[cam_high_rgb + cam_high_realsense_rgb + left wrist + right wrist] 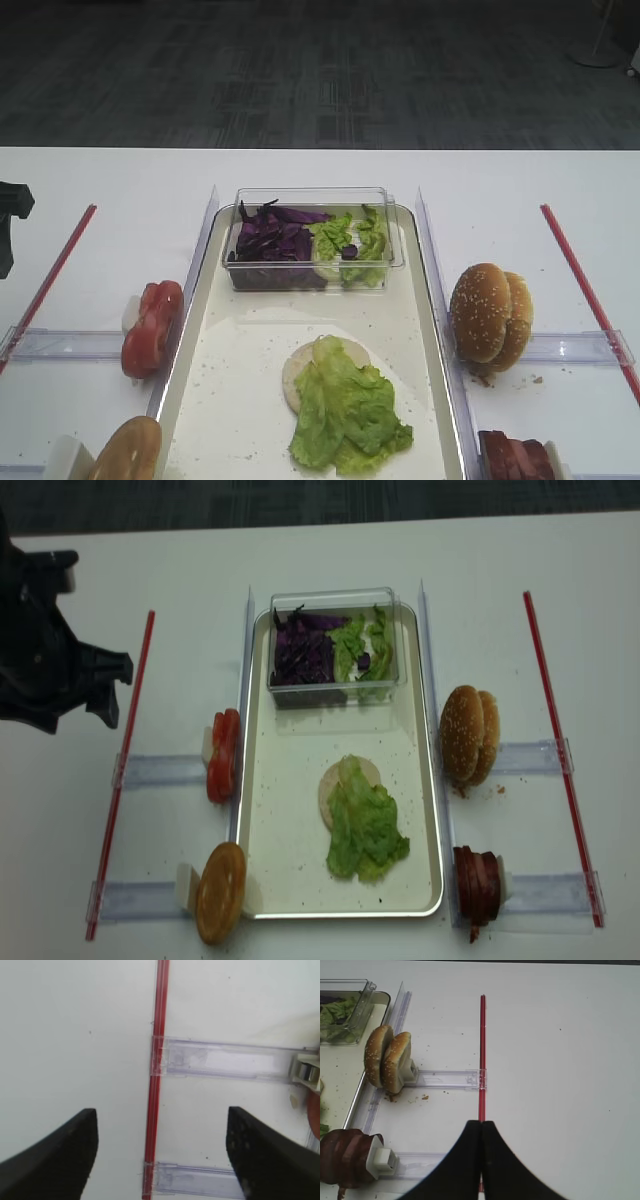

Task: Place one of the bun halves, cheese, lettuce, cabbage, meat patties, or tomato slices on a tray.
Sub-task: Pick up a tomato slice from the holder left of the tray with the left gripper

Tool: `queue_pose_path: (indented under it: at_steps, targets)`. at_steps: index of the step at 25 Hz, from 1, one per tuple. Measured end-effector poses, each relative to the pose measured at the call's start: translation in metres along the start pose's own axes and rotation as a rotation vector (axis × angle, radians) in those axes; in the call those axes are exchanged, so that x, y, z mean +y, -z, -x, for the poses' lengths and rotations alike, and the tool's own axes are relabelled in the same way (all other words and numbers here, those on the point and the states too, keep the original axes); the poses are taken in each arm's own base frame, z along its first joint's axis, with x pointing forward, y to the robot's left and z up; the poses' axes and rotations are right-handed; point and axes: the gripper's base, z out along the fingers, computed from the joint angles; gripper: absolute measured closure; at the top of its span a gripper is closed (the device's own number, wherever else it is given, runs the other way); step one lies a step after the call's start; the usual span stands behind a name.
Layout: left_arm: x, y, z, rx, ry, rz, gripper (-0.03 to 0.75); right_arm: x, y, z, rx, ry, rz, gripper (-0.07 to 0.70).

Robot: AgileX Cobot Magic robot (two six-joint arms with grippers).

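The metal tray (pixel 256 780) lies in the middle of the table. On it a green lettuce leaf (pixel 365 825) covers most of a pale round slice (pixel 330 785). Tomato slices (pixel 223 755) stand on edge left of the tray, with a plain bun half (pixel 220 890) nearer the front. Two sesame bun halves (pixel 467 735) and the meat patties (pixel 478 885) stand to the right. Purple cabbage (pixel 300 650) sits in a clear box. My left gripper (pixel 161 1110) hangs open and empty over a red strip (pixel 156 1085), left of the tomato. My right gripper (pixel 481 1122) is shut and empty, right of the sesame buns (pixel 387 1062).
The clear box (pixel 312 240) at the tray's far end also holds green leaf pieces (pixel 355 240). Clear plastic rails (pixel 160 770) with white holder blocks carry the food on both sides. Red strips (pixel 555 740) bound the work area left and right. The left arm (pixel 45 660) rises at the far left.
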Motion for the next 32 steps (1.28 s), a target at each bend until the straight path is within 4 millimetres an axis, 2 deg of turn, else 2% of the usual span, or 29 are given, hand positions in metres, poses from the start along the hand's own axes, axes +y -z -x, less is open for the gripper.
queue_pose_path:
  at_steps: [5, 7, 10, 14, 22, 24, 27, 32]
  targets:
    - [-0.004, 0.0, 0.0, 0.002, 0.015, -0.035, 0.223, 0.0, 0.0, 0.0, 0.0, 0.002, 0.0, 0.595]
    - [-0.01, 0.001, 0.0, -0.002, 0.004, -0.04, 0.223, 0.0, 0.0, 0.0, 0.0, 0.002, 0.0, 0.595]
    - [-0.031, 0.002, -0.002, -0.026, -0.024, -0.032, 0.223, 0.0, 0.0, 0.0, 0.0, 0.002, 0.0, 0.595]
    - [-0.071, 0.002, -0.005, -0.037, -0.058, -0.062, 0.223, 0.0, 0.0, 0.0, 0.0, 0.002, 0.0, 0.595]
    - [-0.164, -0.003, -0.022, 0.0, -0.144, -0.122, 0.223, 0.0, 0.0, 0.0, 0.0, 0.002, 0.0, 0.595]
    - [-0.18, -0.005, -0.026, 0.003, -0.152, -0.122, 0.223, 0.0, 0.0, 0.0, 0.0, 0.002, 0.0, 0.595]
    - [-0.187, -0.01, -0.029, 0.029, -0.142, -0.093, 0.223, 0.0, 0.0, 0.0, 0.0, 0.002, 0.0, 0.595]
    - [-0.18, -0.013, -0.029, 0.043, -0.132, -0.016, 0.224, 0.0, 0.0, 0.0, 0.0, 0.002, 0.0, 0.595]
